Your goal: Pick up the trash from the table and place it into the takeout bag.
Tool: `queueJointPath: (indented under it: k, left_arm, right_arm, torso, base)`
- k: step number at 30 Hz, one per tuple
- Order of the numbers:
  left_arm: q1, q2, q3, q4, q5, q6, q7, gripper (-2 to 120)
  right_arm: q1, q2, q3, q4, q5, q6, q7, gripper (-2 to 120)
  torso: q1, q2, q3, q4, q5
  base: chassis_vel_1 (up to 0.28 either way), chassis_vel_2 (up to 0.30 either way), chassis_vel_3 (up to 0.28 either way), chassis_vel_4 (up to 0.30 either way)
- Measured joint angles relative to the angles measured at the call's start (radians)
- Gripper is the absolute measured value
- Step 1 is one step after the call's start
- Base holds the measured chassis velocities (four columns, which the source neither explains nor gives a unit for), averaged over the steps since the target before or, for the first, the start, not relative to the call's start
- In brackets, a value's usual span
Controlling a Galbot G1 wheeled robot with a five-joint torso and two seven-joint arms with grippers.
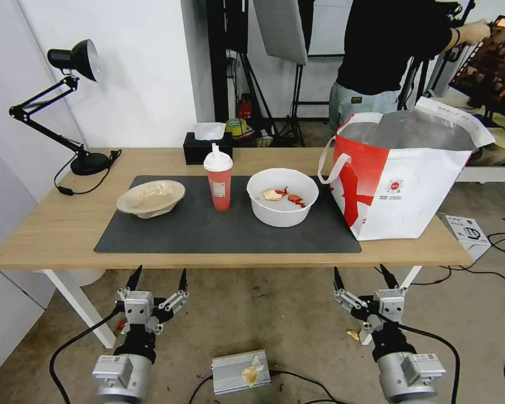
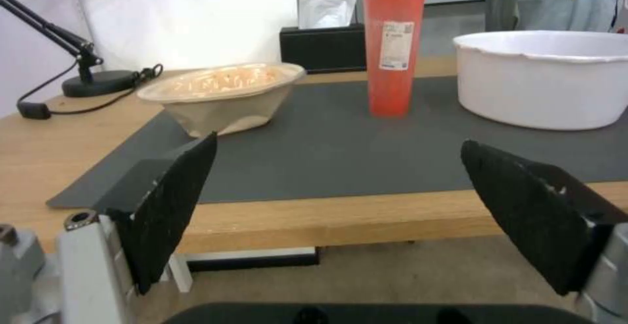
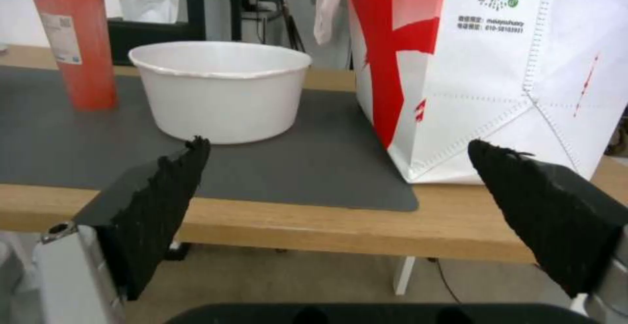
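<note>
Two grippers hang nearest, below and in front of the counter's front edge, both released with fingers spread wide and nothing between them: the left gripper (image 1: 157,279) on the left, the right gripper (image 1: 363,276) on the right. A small silver metal box (image 1: 240,371) lies on the concrete floor between the arms.

Next comes the long light-wood counter on white legs (image 1: 50,235), carrying a large dark grey rectangular mat (image 1: 230,230). Three pieces of trash stand in a row on the mat, apart from one another. The beige shallow pulp bowl (image 1: 151,197) sits to the left. The red drink cup with white lid and straw (image 1: 218,179) stands upright in the middle. The white round plastic bowl with red food scraps (image 1: 282,197) sits to the right.

Just beside that bowl, the large white-and-red insulated takeout bag with silver foil lining (image 1: 401,179) stands upright and open at the counter's right end, its near corner overlapping the mat.

At the counter's far edge sit a black tissue box (image 1: 207,147), behind the cup, and a black articulated desk lamp (image 1: 67,106) at the far left corner.
</note>
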Motion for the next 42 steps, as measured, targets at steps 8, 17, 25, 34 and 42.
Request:
queueJointPath:
  k: [8,17,25,34,42]
  left_arm:
    - [0.000,0.000,0.001,0.000,-0.002,0.003,-0.003,100]
    - [0.023,-0.008,0.056,-0.067,-0.093,0.151,-0.098,100]
    - [0.046,-0.008,0.100,-0.149,-0.209,0.312,-0.195,100]
    - [0.041,0.004,0.097,-0.152,-0.212,0.306,-0.191,100]
    - [0.040,0.013,0.092,-0.154,-0.212,0.295,-0.186,100]
  right_arm:
    - [0.000,-0.001,0.000,0.000,0.000,-0.001,0.001,100]
    - [0.032,-0.175,-0.086,0.045,0.025,-0.193,0.101,100]
    - [0.075,-0.289,-0.149,0.082,0.039,-0.307,0.181,100]
    - [0.085,-0.284,-0.152,0.074,0.023,-0.289,0.176,100]
    - [0.094,-0.281,-0.145,0.072,0.021,-0.275,0.177,100]
  torso:
    - [0.000,0.000,0.000,0.0000,0.0000]
    - [0.000,0.000,0.000,0.0000,0.0001]
    - [0.000,0.000,0.000,0.0000,0.0004]
    - [0.000,0.000,0.000,0.0000,0.0001]
    - [0.000,0.000,0.000,0.0000,0.0000]
  base:
    - [0.000,0.000,0.000,0.000]
    - [0.000,0.000,0.000,0.000]
    - [0.000,0.000,0.000,0.000]
    - [0.000,0.000,0.000,0.000]
    - [0.000,0.000,0.000,0.000]
